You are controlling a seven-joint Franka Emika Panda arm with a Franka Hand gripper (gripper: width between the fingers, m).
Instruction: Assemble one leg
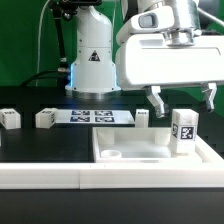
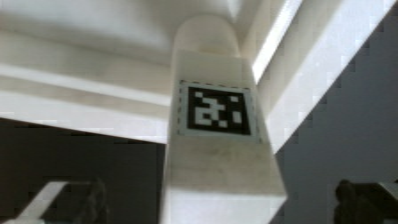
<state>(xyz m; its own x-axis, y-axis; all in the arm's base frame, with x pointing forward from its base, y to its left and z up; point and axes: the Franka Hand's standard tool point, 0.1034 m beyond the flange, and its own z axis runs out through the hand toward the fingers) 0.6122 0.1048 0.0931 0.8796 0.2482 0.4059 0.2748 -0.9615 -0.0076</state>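
Observation:
One leg, a white post with a black-and-white tag, stands upright on the right end of the large white panel. My gripper is open just above it, with one finger on each side of the leg's top and not touching it. In the wrist view the leg runs up the middle between the two dark fingertips, with a gap on both sides. My gripper holds nothing. The panel shows behind the leg.
Three more legs lie on the black table: two at the exterior view's left and one behind the panel. The marker board lies at the back. The panel has a round socket. A white ledge runs along the front.

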